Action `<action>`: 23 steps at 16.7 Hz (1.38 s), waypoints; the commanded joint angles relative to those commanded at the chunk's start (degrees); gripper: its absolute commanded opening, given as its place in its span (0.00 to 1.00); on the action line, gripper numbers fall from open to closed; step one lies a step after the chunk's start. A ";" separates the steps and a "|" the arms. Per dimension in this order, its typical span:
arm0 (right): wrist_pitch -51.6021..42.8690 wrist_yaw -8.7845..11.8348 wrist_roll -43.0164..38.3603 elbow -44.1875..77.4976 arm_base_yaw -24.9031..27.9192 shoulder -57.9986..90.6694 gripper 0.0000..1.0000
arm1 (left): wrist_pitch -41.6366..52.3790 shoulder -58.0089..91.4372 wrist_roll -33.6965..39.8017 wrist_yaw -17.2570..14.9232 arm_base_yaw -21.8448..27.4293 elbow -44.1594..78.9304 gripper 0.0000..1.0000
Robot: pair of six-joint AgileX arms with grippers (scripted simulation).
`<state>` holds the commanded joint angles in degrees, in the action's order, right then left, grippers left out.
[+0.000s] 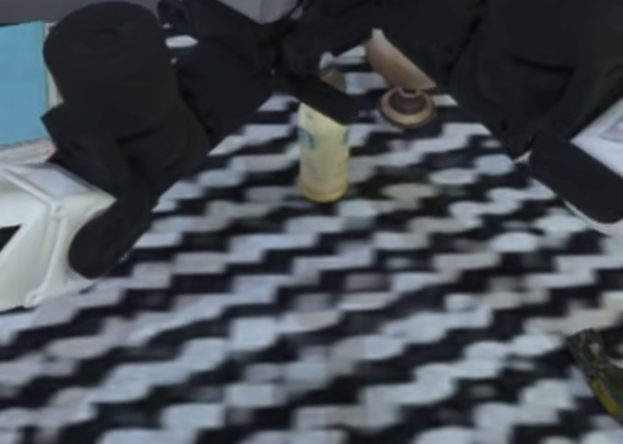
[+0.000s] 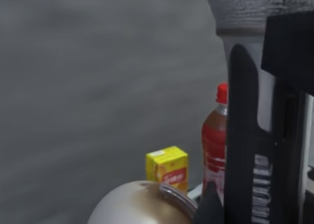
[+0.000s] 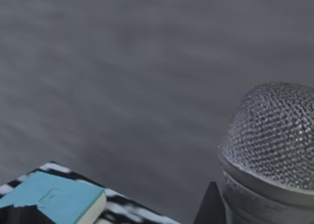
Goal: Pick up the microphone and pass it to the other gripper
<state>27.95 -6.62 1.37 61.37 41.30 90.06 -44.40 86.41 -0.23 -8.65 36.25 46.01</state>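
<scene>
While both my arms crowd the far edge of the table (image 1: 321, 298), the top view shows them only as black bulk, the left arm (image 1: 117, 113) toward the far-left corner and the right arm (image 1: 545, 64) toward the far-right corner, meeting near the middle of the far edge. From the right wrist view, the microphone (image 3: 272, 150) sits right at my right gripper: silver-grey mesh head upright and filling the near field, one black fingertip (image 3: 211, 207) just beside its collar. Whether those fingers clamp it I cannot tell. From the left wrist view, a dark upright body with a pale section (image 2: 255, 150) stands close by; my left gripper's state I cannot tell either. Beyond it stand a red-capped bottle (image 2: 214, 135) and a yellow carton (image 2: 167, 168), with a rounded tan object (image 2: 137, 204) nearer. On the patterned black-and-white cloth, a cream bottle (image 1: 323, 157) stands upright near the far edge, and a small brown knobbed object (image 1: 407, 105) is just beside it. A blue book (image 3: 51, 197) lies at the far-left corner.
</scene>
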 joint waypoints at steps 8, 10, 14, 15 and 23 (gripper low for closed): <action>0.06 0.05 0.00 0.28 -0.05 0.29 0.70 | 0.00 0.00 0.00 0.00 0.00 0.00 0.00; 0.06 0.05 0.00 0.28 -0.05 0.29 0.55 | 0.00 0.00 0.00 0.00 0.00 0.00 0.00; 0.06 0.05 0.00 0.28 -0.05 0.29 0.25 | 0.00 0.00 0.00 0.00 0.00 0.00 0.00; 0.06 0.05 0.00 0.28 -0.05 0.29 0.17 | 0.00 0.00 0.00 0.00 0.00 0.00 0.00; 0.06 0.05 0.00 0.28 -0.05 0.29 0.00 | 0.00 0.00 0.00 0.00 0.00 0.00 0.00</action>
<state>28.01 -6.57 1.37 61.65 41.24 90.35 -44.40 86.41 -0.23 -8.65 36.25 46.01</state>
